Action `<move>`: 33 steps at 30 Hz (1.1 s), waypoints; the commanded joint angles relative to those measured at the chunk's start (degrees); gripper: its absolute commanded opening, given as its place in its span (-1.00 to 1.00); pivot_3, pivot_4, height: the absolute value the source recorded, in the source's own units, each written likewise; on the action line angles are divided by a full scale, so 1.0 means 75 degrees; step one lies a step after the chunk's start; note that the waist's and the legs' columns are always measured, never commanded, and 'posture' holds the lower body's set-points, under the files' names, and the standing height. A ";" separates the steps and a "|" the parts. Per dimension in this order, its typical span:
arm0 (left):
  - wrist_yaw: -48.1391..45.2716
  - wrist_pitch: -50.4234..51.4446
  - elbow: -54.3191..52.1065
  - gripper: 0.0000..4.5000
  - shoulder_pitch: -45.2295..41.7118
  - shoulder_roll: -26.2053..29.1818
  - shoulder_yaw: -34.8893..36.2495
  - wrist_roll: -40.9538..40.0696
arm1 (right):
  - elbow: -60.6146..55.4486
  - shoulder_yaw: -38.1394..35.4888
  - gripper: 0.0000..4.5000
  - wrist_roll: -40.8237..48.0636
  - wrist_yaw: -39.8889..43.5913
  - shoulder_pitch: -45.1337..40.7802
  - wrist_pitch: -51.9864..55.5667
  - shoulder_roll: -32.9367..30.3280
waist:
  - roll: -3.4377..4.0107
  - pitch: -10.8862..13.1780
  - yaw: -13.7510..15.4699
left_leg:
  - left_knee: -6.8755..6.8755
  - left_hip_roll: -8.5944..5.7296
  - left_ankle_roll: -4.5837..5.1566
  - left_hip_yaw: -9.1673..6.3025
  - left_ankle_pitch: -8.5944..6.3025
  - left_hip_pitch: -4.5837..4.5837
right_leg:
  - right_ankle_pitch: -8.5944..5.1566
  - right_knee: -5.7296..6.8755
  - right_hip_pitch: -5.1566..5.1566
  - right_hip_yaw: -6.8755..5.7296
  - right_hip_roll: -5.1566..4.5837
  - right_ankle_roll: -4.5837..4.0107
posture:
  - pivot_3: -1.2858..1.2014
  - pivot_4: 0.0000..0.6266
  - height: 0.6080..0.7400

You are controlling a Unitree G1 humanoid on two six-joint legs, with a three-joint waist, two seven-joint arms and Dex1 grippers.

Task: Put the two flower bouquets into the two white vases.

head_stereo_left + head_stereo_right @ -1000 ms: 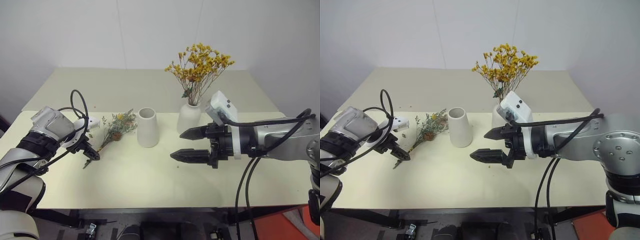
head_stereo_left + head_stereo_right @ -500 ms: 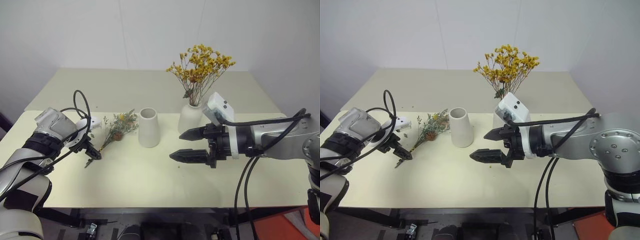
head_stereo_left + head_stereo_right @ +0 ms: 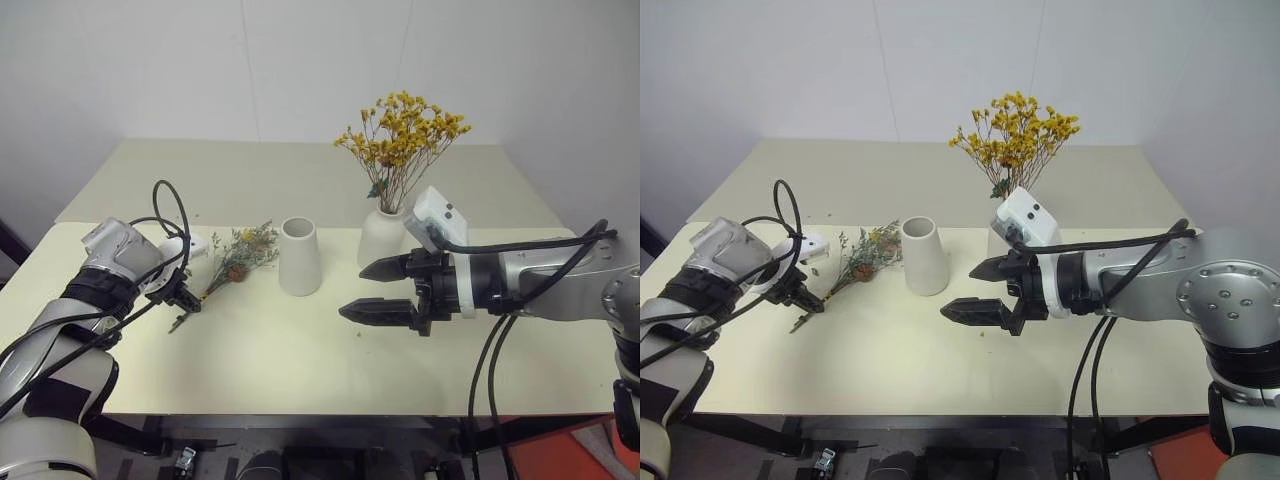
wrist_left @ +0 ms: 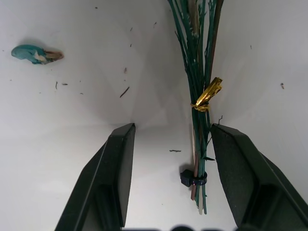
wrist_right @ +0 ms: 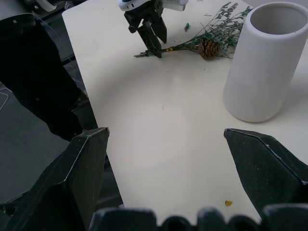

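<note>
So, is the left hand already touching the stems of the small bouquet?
Apart. In the left wrist view the stems lie between the left hand's open fingers, close to one finger, table showing on both sides.

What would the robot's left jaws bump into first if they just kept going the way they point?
Most likely the stems of the small grey-green bouquet, which lie on the table between the open jaws of the left gripper, close to one finger; right under them, the tabletop.
</note>
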 commanded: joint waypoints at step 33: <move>0.1838 0.0166 -0.0134 -1.00 0.0077 -0.0570 0.1474 0.0222 | -0.0022 -0.0154 1.00 -0.0289 0.0079 -0.0015 -0.0080 0.0101 | 0.0036 -0.0030 -0.0017 | 0.0003 0.0003 0.0000 -0.0003 0.0000 0.0004 | -0.0020 0.0004 0.0001 -0.0001 0.0004 0.0034 | 0.03 -0.52 1.00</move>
